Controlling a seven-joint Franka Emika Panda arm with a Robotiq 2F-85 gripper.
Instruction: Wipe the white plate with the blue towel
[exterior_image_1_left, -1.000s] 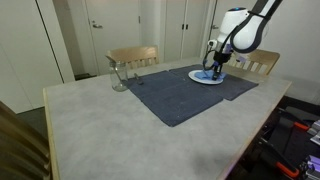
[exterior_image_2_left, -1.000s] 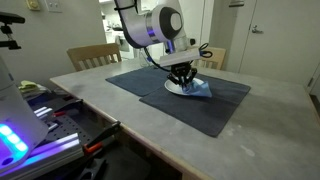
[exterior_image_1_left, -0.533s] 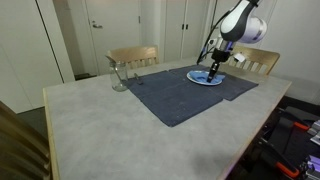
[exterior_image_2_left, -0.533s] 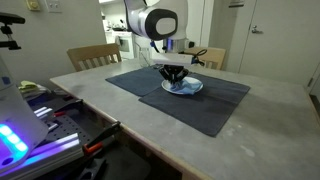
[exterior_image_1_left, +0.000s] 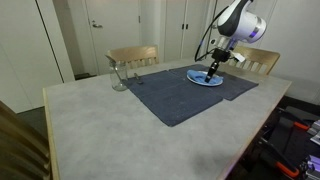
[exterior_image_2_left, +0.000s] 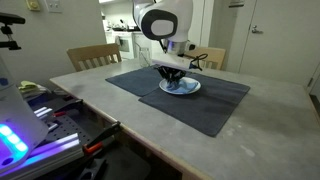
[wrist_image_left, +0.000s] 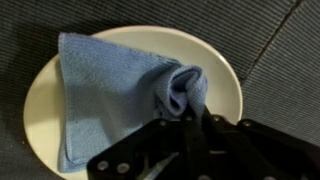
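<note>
The white plate (wrist_image_left: 228, 92) lies on a dark placemat (wrist_image_left: 270, 40); both exterior views show it too (exterior_image_1_left: 199, 80) (exterior_image_2_left: 193, 89). The blue towel (wrist_image_left: 110, 85) is spread over the plate's left and middle, with one corner bunched up. My gripper (wrist_image_left: 192, 108) is shut on that bunched corner, right above the plate. In the exterior views the gripper (exterior_image_1_left: 211, 72) (exterior_image_2_left: 175, 79) points down onto the plate, and the towel (exterior_image_2_left: 178, 87) shows as a blue patch under it.
The dark placemat (exterior_image_1_left: 180, 92) covers the far part of the grey table (exterior_image_1_left: 100, 125). A clear glass (exterior_image_1_left: 119, 76) stands near the table's far edge by a wooden chair (exterior_image_1_left: 133, 56). Another chair (exterior_image_1_left: 262, 62) stands behind the plate.
The arm has shifted a little and turned above the plate, dragging the towel with it. The gripper has stayed shut on the towel.
</note>
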